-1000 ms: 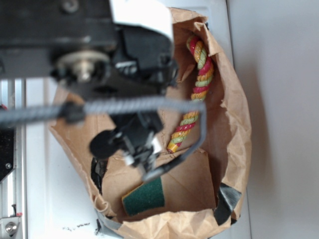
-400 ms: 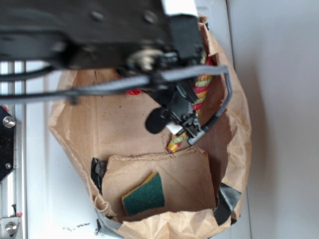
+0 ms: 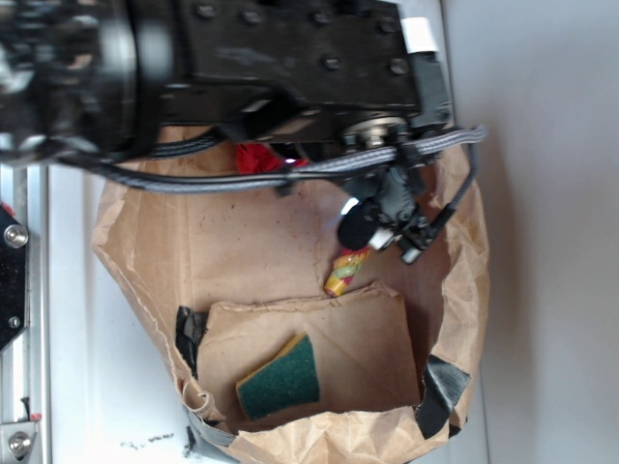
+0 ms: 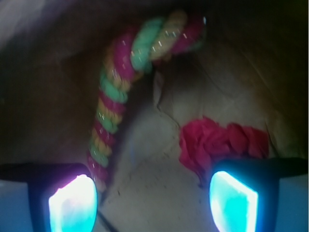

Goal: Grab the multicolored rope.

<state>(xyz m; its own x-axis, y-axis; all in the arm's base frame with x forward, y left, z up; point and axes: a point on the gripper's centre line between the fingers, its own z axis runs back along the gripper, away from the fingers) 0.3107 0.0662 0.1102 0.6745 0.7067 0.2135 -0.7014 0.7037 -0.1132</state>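
Inside the bag (image 3: 459, 280), tool (image 4: 153, 200) hanging low with fingers (image 4: 72, 203) spread wide and nothing between them. Rope (image 4: 108, 111) lying on the bag's floor towards the right side, mostly hidden under the arm in the exterior view, only its yellow end (image 3: 340, 278) peeking out near the bag's middle, just above the folded flap. Long axis running away from the tool in the wrist view, then bending right at the far end; yellow end pointing back toward the flap where the sponge (image 3: 280, 379) lies. Rope sitting by the left finger rather than between the two (the gap now centred on bare paper), so best done by shifting sideways toward the rope until the cord sits midway, keeping the fingers crosswise to its length, then lowering and closing on the straight stretch rather than the bend. Red cloth (image 4: 217, 142) close to the right finger: worth staying clear of, to avoid pinching it instead.
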